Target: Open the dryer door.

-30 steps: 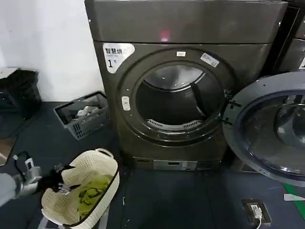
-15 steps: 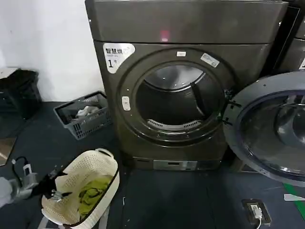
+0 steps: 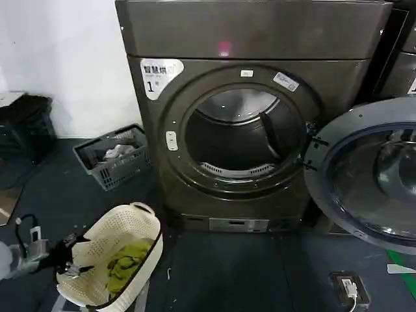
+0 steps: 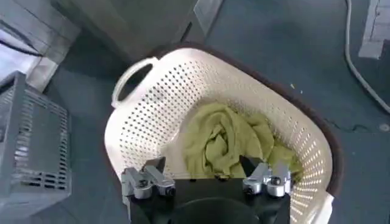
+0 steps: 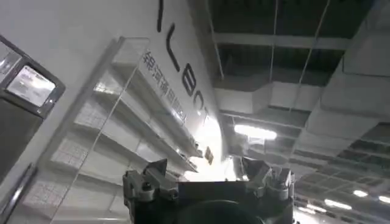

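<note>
Beside dryer [image 3: 260,39], dryer door [image 3: 370,175] hangs fully open; left gripper [image 4: 207,176] open, empty, over laundry basket [image 4: 152,109]; right gripper [image 5: 207,176] open, aimed ceilingward. Risk: arm swing bumping door.

Dark floor [image 3: 227,273] bears the dryer [image 3: 247,117]; cream basket [image 3: 110,260]; grey crate [image 3: 114,156].

Dryer [image 3: 260,39]: brushed dark grey-brown metal, satin sheen. Dryer door [image 3: 370,172]: matt grey plastic inner face, glossy tinted glass. Near-left laundry basket [image 3: 140,224]: cream perforated plastic holding soft green cloth [image 3: 127,263]. Far-left crate [image 3: 88,159]: grey plastic. Floor [image 3: 227,273]: dark, matt.
</note>
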`<state>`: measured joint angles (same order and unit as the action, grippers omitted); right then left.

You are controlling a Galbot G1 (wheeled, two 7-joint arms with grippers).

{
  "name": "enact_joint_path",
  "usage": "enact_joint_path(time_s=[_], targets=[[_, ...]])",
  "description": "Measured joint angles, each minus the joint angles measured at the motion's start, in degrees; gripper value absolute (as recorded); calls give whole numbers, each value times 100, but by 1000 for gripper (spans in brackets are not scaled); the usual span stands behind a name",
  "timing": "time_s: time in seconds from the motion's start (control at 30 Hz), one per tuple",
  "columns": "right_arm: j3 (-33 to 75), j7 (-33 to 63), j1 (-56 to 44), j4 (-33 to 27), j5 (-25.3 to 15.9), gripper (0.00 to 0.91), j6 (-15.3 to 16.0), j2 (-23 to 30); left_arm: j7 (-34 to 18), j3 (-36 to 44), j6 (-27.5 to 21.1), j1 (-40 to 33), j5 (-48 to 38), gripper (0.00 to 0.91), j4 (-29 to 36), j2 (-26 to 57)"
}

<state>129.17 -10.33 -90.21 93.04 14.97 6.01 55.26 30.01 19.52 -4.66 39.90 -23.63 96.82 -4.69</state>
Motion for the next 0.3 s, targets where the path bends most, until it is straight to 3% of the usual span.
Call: enact_joint_path(time_s=[0.3], targets=[[-11,31,48,-12,-45,907,3,29,64,69,15,54,184,907,-38,35]])
